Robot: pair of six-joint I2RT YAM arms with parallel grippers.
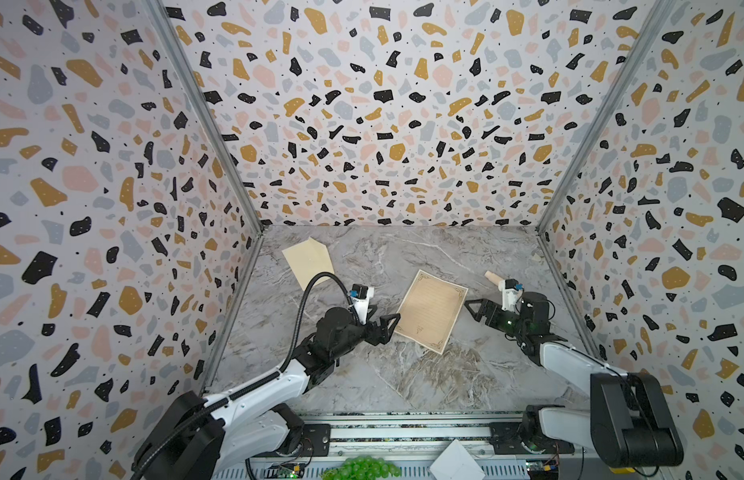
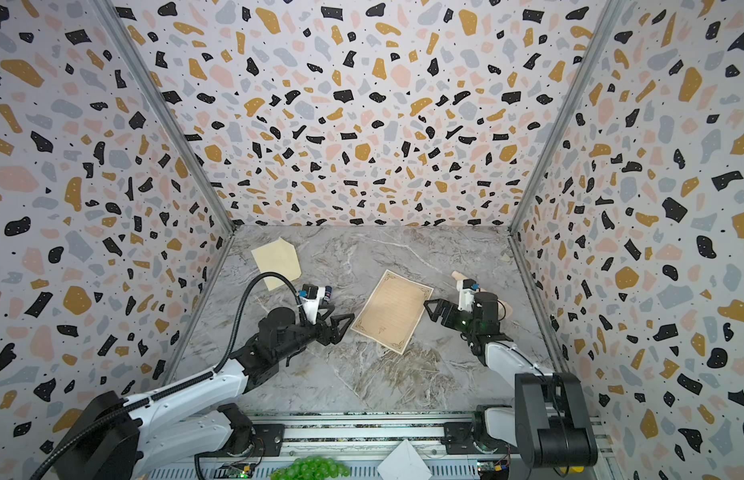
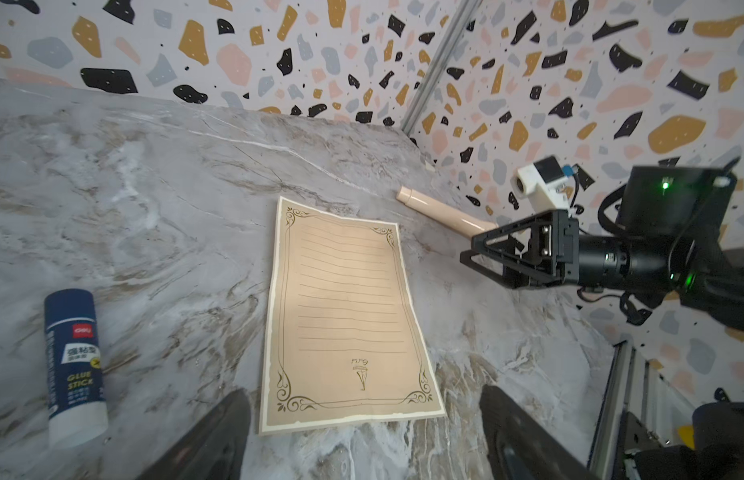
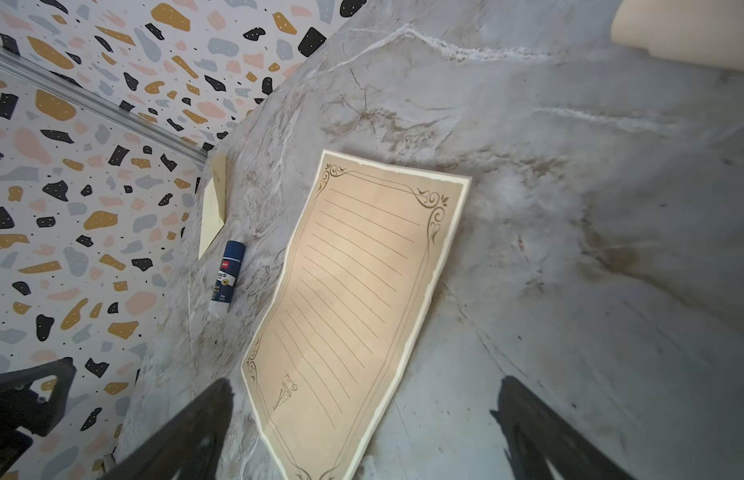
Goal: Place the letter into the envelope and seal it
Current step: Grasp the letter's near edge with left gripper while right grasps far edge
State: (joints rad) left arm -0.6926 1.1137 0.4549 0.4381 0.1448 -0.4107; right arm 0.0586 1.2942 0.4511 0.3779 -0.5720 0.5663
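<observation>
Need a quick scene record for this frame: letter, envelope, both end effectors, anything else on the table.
letter: unfolded, flat, lined side up, middle of table
envelope: flat near far-left corner, apart from letter
left end effector: open, at letter's left edge, holding nothing
right end effector: open, just right of letter, holding nothing
glue stick: lying between envelope and letter
beige tube: lying far right
progress: letter not yet in envelope
</observation>
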